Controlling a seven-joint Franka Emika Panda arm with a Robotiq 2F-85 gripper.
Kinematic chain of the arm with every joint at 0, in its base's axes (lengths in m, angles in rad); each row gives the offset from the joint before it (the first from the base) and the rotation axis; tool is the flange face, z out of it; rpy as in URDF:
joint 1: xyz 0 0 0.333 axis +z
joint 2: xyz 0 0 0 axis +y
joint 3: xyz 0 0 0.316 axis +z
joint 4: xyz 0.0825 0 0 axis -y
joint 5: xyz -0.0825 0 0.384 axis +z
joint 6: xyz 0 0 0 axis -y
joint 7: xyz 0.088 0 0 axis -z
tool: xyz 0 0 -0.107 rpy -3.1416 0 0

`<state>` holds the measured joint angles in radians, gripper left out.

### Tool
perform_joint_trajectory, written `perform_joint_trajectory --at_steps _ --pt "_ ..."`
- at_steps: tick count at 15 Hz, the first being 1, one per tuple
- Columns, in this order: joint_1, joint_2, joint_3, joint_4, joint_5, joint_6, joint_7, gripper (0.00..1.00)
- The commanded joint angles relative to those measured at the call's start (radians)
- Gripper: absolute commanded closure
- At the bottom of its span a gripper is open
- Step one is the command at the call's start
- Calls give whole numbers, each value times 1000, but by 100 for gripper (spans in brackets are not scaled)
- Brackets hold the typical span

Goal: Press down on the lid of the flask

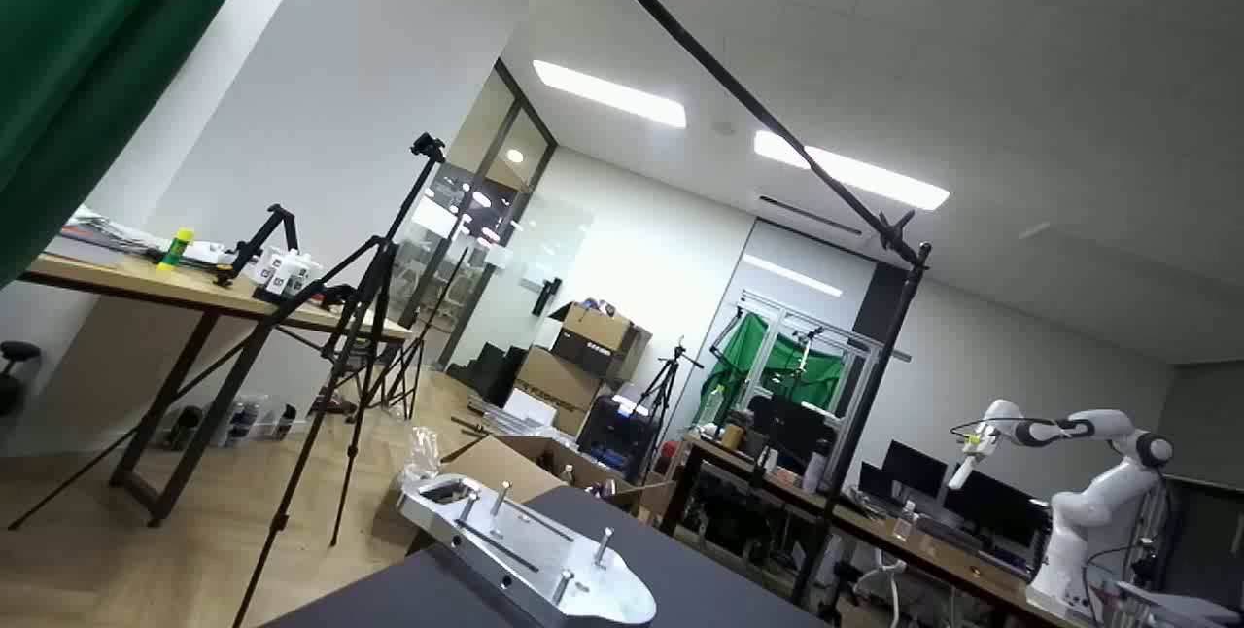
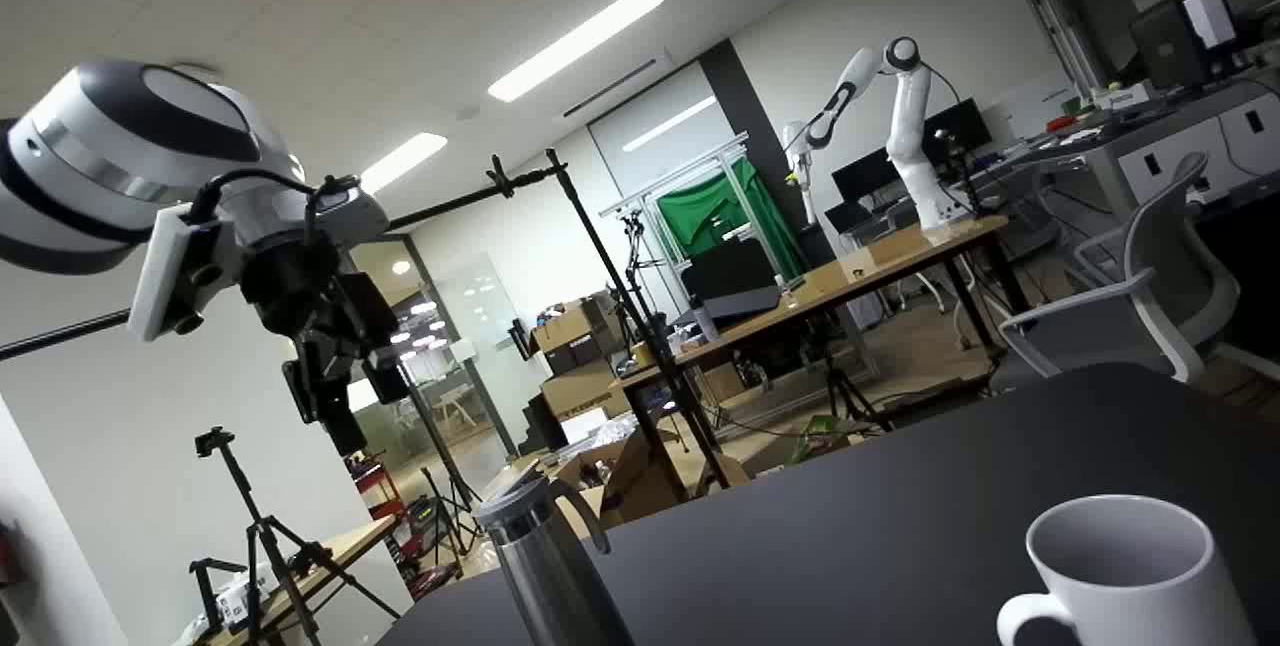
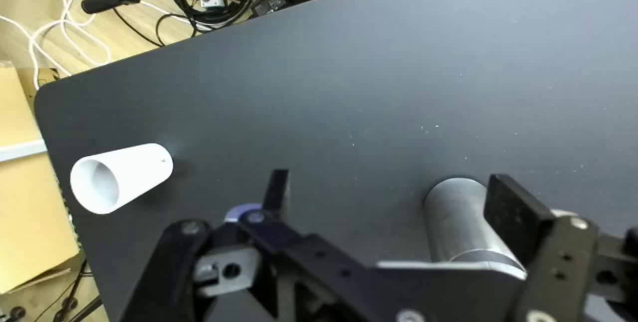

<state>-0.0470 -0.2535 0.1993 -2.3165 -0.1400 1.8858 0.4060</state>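
The flask (image 2: 560, 581) is a steel jug with a grey lid (image 2: 515, 502) and a curved grey handle (image 2: 584, 516). It stands upright on the dark table in an exterior view. My gripper (image 2: 368, 411) hangs above and to the left of the lid there, apart from it, pointing down. In the wrist view the gripper (image 3: 394, 195) is open, its fingers wide apart with nothing between the pads. The flask body (image 3: 461, 222) shows below, close to the right finger in the picture; its lid is hidden behind the gripper there. The flask and my gripper are out of view in the remaining exterior view.
A white mug (image 2: 1140, 576) stands on the dark table (image 2: 850, 506). A white cup (image 3: 122, 177) is near the table's corner in the wrist view. A silver metal plate with upright pegs (image 1: 530, 550) lies on a dark surface. Another white arm (image 1: 1098, 502) stands far off.
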Motion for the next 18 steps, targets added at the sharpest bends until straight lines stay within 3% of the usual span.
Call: perform_joint_trajectory --at_steps 1,11,12,13,18 --pt "29 2 -28 1 -7 0 6 0" --pt "28 15 -31 11 -6 12 12 0" --pt "28 41 -36 33 -8 17 11 25" --pt "29 60 -41 48 -3 32 13 27" --pt "29 167 -70 124 10 217 36 63"
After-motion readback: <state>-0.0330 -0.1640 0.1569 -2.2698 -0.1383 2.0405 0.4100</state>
